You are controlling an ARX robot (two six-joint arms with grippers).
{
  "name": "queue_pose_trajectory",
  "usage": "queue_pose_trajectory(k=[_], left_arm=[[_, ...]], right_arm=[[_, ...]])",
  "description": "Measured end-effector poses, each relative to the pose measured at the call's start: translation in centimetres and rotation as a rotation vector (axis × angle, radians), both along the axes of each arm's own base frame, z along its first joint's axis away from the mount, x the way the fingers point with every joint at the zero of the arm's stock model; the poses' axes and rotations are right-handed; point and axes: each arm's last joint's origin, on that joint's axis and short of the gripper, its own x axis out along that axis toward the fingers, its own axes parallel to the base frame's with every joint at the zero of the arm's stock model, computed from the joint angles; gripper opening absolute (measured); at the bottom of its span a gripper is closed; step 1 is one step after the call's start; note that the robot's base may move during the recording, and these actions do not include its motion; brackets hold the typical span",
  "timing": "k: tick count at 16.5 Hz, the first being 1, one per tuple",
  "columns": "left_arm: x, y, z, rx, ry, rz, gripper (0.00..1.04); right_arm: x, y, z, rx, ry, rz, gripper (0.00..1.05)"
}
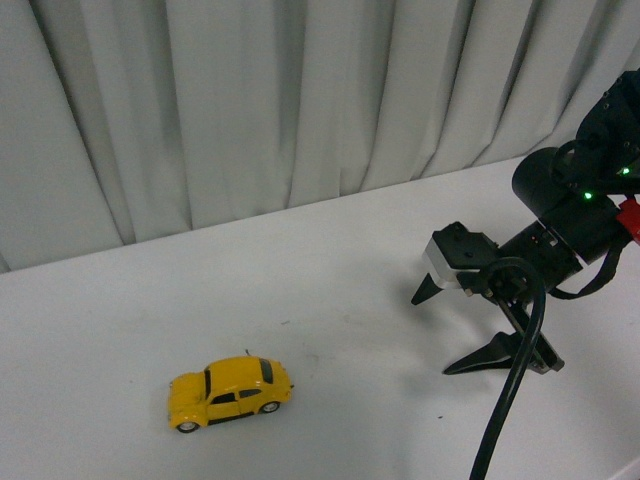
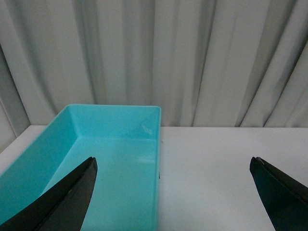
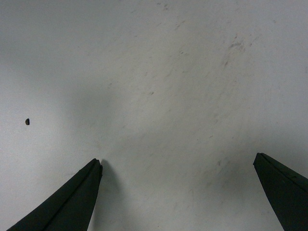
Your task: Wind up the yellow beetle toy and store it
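Sitting on table [image 1: 120, 320] — yellow beetle toy [image 1: 229, 392]; right jaws seemingly hovering, wide.

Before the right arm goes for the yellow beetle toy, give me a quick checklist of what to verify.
1. Yellow beetle toy upright on its wheels, nothing touching it: ok.
2. Right end effector open: ok.
3. Right end effector over the toy: not ok; it is off to the toy's right in the front view, and only bare table shows in its wrist view.
4. Left end effector open, holding nothing: ok.
5. Teal bin free to receive the toy: ok, nothing seen inside.
6. Toy already wound: cannot tell.
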Motion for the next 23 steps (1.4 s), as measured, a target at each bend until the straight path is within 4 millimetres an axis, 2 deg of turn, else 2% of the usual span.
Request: queue_pose_trajectory(k=[6, 7, 8, 9, 10, 12, 13, 14, 16, 17, 19, 21, 22, 23], left_arm=[[0.0, 0.0, 0.0, 0.0, 0.0, 0.0, 0.98], [0.0, 0.0, 0.0, 0.0, 0.0, 0.0, 0.98], [0.0, 0.0, 0.0, 0.0, 0.0, 0.0, 0.98], [0.0, 0.0, 0.0, 0.0, 0.0, 0.0, 0.98], [0.0, 0.0, 0.0, 0.0, 0.0, 0.0, 0.98], [0.0, 0.0, 0.0, 0.0, 0.0, 0.0, 0.98], [0.0, 0.0, 0.0, 0.0, 0.0, 0.0, 0.98], [0.0, 0.0, 0.0, 0.0, 0.0, 0.0, 0.98], [0.0, 0.0, 0.0, 0.0, 0.0, 0.0, 0.98], [0.0, 0.0, 0.0, 0.0, 0.0, 0.0, 0.98], [0.0, 0.0, 0.0, 0.0, 0.0, 0.0, 0.98], [0.0, 0.0, 0.0, 0.0, 0.0, 0.0, 0.98], [0.0, 0.0, 0.0, 0.0, 0.0, 0.0, 0.98], [0.0, 0.0, 0.0, 0.0, 0.0, 0.0, 0.98]], right_arm=[[0.1, 0.0, -0.1, 0.005, -0.019, -0.012, 0.98], [0.3, -0.1, 0.2, -0.002, -0.037, -0.019, 0.98], [0.8, -0.1, 1.2, -0.012, -0.081, -0.035, 0.98], [1.3, -0.2, 3.6, -0.014, -0.154, -0.065, 0.98], [1.9, -0.4, 7.1, -0.03, -0.254, -0.087, 0.98], [1.6, -0.3, 13.1, -0.044, -0.399, -0.116, 0.98], [1.7, 0.1, 15.1, -0.144, -0.602, -0.229, 0.92], [0.3, 1.1, 16.2, -0.181, -0.715, -0.479, 0.81], [-3.0, 3.9, 16.8, 0.019, -0.783, -0.784, 0.65], [-4.5, 5.3, 17.7, 0.209, -0.81, -0.925, 0.54], [-6.4, 6.9, 19.3, 0.512, -0.798, -1.055, 0.34], [-8.0, 7.6, 18.2, 0.6, -0.727, -1.111, 0.2], [-9.4, 8.1, 16.5, 0.615, -0.661, -1.153, 0.08], [-10.2, 8.4, 15.7, 0.62, -0.635, -1.165, 0.02]])
